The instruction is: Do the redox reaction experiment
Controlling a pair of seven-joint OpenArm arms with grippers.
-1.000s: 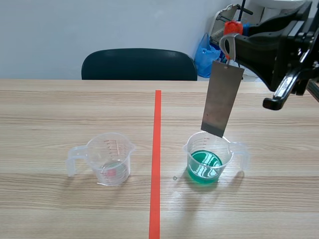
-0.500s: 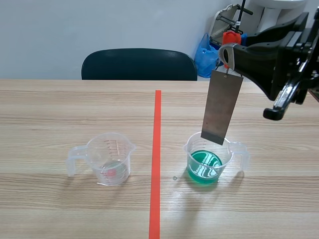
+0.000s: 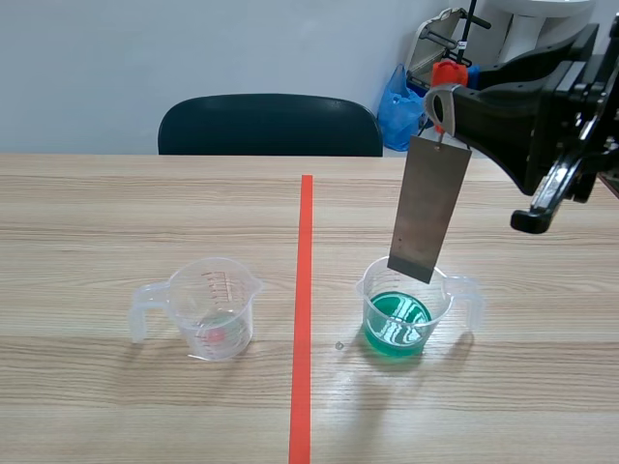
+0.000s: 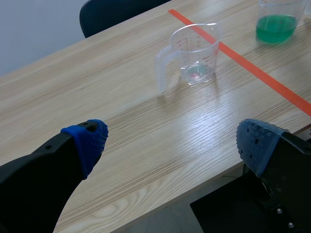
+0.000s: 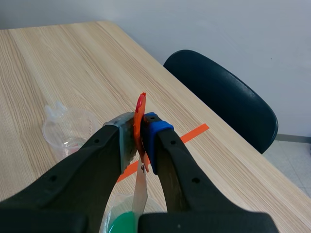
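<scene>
The left gripper [image 4: 170, 141] hovers at the near edge of the desk [image 3: 97, 406], far left of the green cup [image 3: 404, 304]; its blue-padded fingers [image 4: 90, 141] stand wide apart with nothing between them. A clear measuring cup [image 3: 213, 307] stands left of the green cup, handle turned away from it. It carries a red printed scale, too small to read; no brand is legible. An orange-red tape line [image 3: 303, 309] runs between the two cups. The green cup holds green liquid, its handle on the right. Directly above its mouth hangs a grey metal plate [image 3: 428, 208]. Its long axis is nearly vertical, slightly tilted, and its lower edge points down at the rim, not reaching the liquid. The right gripper [image 3: 440, 106], above the green cup, has its fingers closed on the plate's upper end, where an orange-red tab [image 5: 140, 114] sits.
</scene>
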